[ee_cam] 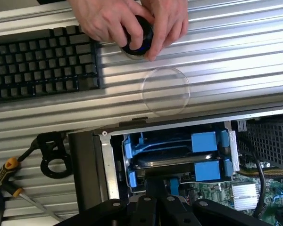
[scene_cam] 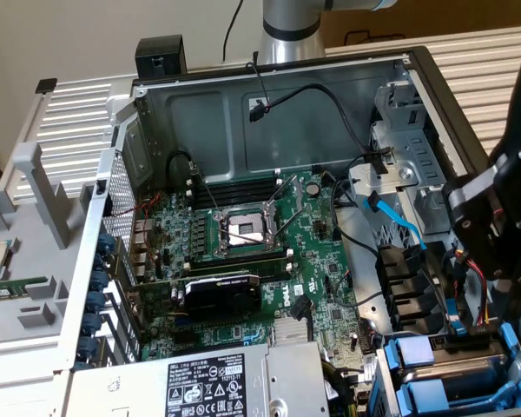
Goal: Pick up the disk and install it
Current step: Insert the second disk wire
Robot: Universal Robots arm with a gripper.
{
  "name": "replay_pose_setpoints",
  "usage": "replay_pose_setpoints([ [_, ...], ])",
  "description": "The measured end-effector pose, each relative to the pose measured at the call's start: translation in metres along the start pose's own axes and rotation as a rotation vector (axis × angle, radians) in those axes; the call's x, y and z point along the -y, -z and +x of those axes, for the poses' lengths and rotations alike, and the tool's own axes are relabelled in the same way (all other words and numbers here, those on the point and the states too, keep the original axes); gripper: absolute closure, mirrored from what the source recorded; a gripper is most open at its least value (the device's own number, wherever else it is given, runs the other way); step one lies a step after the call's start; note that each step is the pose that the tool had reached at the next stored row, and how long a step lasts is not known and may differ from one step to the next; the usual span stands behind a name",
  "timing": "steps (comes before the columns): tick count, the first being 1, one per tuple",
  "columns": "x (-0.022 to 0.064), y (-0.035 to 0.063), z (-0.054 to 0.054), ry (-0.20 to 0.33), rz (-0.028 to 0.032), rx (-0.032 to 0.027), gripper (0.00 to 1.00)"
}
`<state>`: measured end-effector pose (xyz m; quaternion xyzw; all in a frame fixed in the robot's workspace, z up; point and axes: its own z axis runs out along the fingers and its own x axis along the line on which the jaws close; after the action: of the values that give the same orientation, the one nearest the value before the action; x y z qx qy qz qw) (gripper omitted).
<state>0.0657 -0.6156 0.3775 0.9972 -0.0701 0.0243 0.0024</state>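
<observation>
The claw (ee_cam: 156,200) hangs over the drive bay at the corner of the open computer case (scene_cam: 269,122), its black fingers drawn together; the log of its stance reads as fully closed, and whether it pinches anything cannot be told. Directly under it in the wrist view lies the disk (ee_cam: 167,157), a dark flat drive seated in the bay, framed by bright blue plastic, with the claw's tips just above or touching its near edge. In the exterior view the same bay sits at the lower right, where the blue frame (scene_cam: 456,373) shows beneath the black arm (scene_cam: 504,217).

Counted in the wrist view: 1 drive, 4 blue plastic tabs around it, 1 black keyboard (ee_cam: 40,63) on the ribbed metal tabletop (ee_cam: 236,61), 1 screwdriver (ee_cam: 9,181) with an orange and black handle, 1 black ringed clamp (ee_cam: 52,155) beside it, and 1 clear round lens-like disc (ee_cam: 165,91) lying flat on the ribs. 2 hands (ee_cam: 132,21) of a person hold a small round black and blue object (ee_cam: 139,40) against the tabletop, well apart from the claw.

Inside the case the exterior view shows 1 green motherboard (scene_cam: 252,243), 1 black graphics card (scene_cam: 221,295) and 1 silver power-supply box (scene_cam: 217,382) with a warning label.
</observation>
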Motion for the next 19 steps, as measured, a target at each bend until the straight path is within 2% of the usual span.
replay_pose_setpoints([
  [4,-0.0049,-0.0043,0.0005,0.008,0.0162,0.0022,0.89],
  [19,-0.0052,-0.0053,-0.0002,0.011,0.017,0.0023,0.89],
])
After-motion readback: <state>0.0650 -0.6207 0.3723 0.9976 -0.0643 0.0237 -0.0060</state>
